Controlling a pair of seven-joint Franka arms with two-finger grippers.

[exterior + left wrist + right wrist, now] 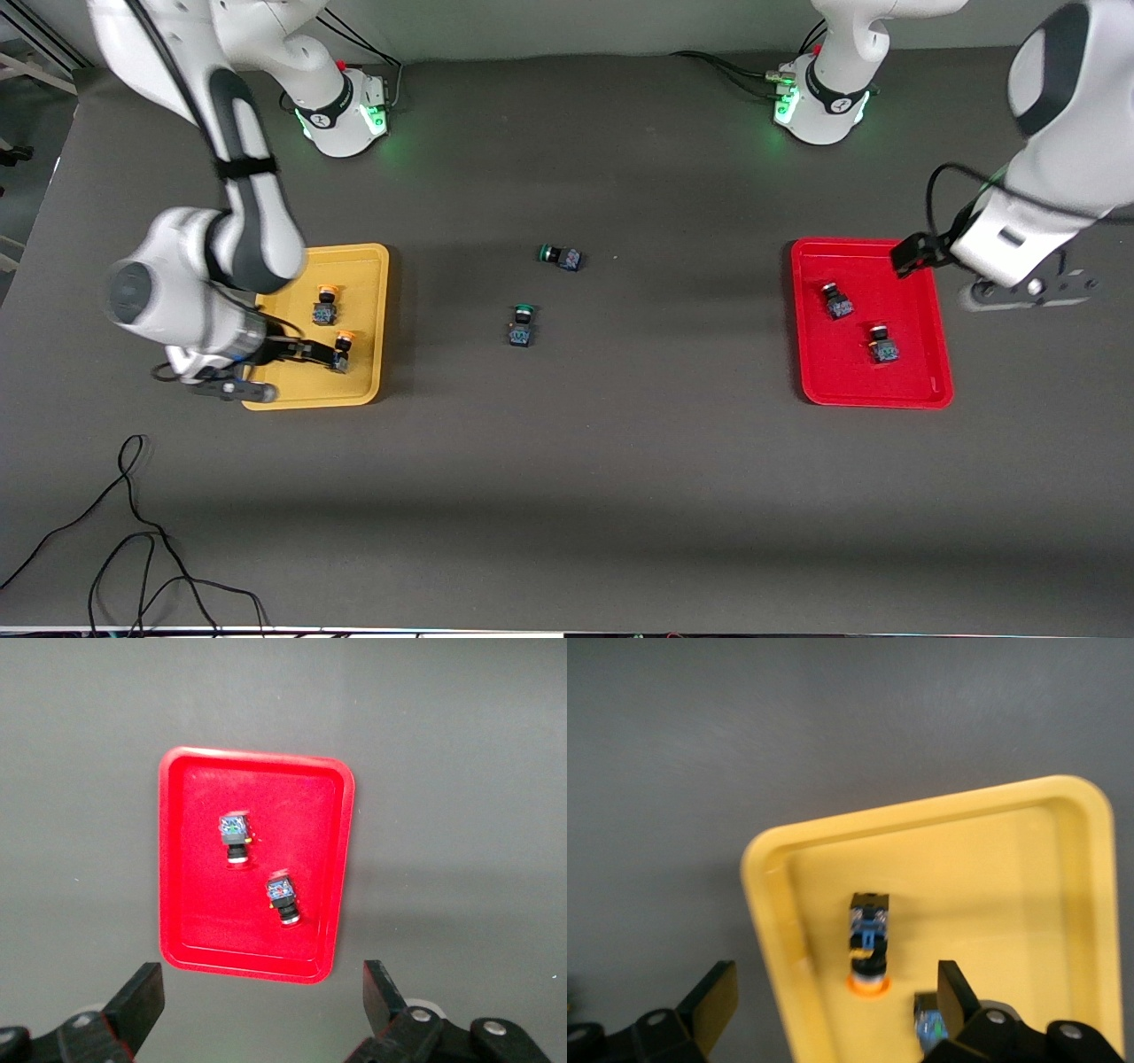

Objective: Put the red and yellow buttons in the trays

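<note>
The yellow tray (368,266) lies toward the right arm's end and holds two orange-yellow-capped buttons (326,306) (343,348). My right gripper (297,372) is open well above the tray's edge that is nearer the middle of the table. One finger appears beside the nearer button. In the right wrist view the gripper (833,979) straddles the yellow tray's rim (766,895), with one button (868,943) ahead and the other (928,1028) by a finger. The red tray (921,354) holds two red-capped buttons (835,301) (882,346). My left gripper (937,279) is open and empty above that tray's edge.
Two green-capped buttons (561,257) (522,324) lie on the dark table between the trays. The left wrist view shows the red tray (195,904) with both buttons (233,835) (283,899), and the gripper (261,979) open. Black cables (133,532) lie near the front corner at the right arm's end.
</note>
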